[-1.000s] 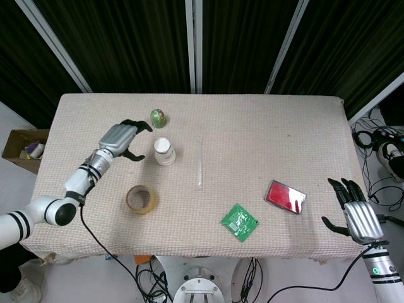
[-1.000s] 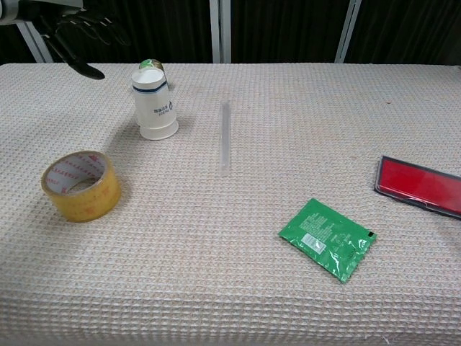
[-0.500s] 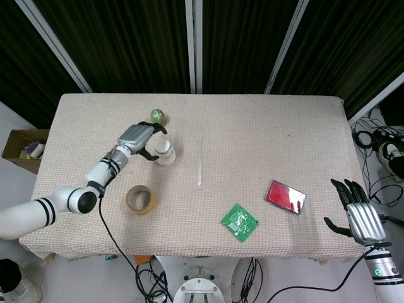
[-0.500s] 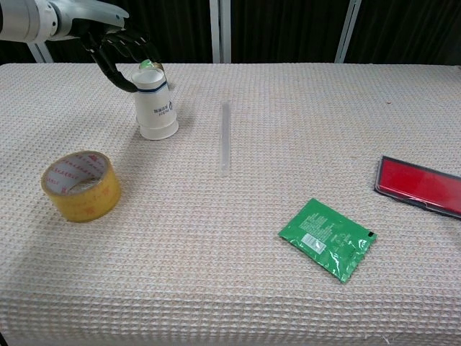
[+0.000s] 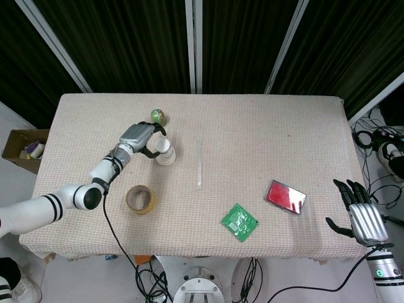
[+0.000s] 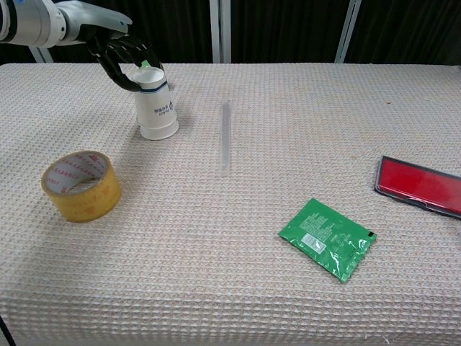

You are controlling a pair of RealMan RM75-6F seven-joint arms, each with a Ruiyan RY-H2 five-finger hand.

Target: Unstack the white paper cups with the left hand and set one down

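The white paper cup stack (image 5: 165, 151) (image 6: 158, 109) stands upside down on the table's back left. My left hand (image 5: 139, 135) (image 6: 117, 50) reaches it from the left and wraps the stack's top: the thumb lies on the near side and the fingers curl over the far side. The stack stands straight. My right hand (image 5: 362, 218) hangs off the table's front right corner, fingers spread and holding nothing; the chest view does not show it.
A small green ball (image 5: 157, 115) sits just behind the cups. A roll of yellow tape (image 5: 140, 199) (image 6: 79, 184) lies in front of them. A clear strip (image 5: 201, 163) (image 6: 225, 137), a green packet (image 5: 240, 222) (image 6: 328, 238) and a red case (image 5: 285, 196) (image 6: 421, 186) lie to the right.
My left hand moved right from beside the stack and closed around its top. The right hand stayed almost still.
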